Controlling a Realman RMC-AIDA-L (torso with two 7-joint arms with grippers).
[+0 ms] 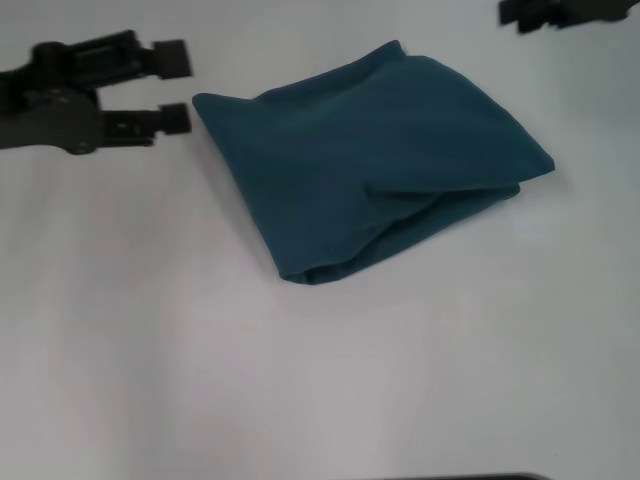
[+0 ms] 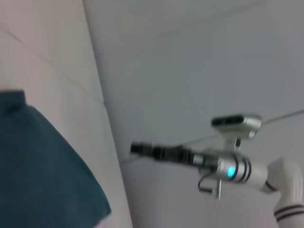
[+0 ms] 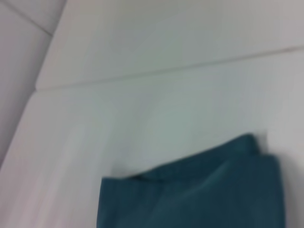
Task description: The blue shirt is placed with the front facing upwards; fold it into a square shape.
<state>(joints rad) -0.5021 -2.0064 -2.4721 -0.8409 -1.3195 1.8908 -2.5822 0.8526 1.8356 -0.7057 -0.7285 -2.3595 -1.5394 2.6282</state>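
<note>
Black left gripper (image 1: 180, 88) is hovering with fingers spread and empty, just left of the dark teal-blue cotton shirt (image 1: 380, 160), which is lying folded into a rough square on the white table (image 1: 200, 360). Black right gripper (image 1: 520, 12) is sitting at the far right edge, fingers unclear.

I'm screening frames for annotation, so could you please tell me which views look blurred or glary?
Head view: the blue shirt is fairly crisp, white table evenly bright, soft shadow under the fold. Left wrist view: smeared, right end effector hazy. Right wrist view: softest, shirt edges fuzzy.
</note>
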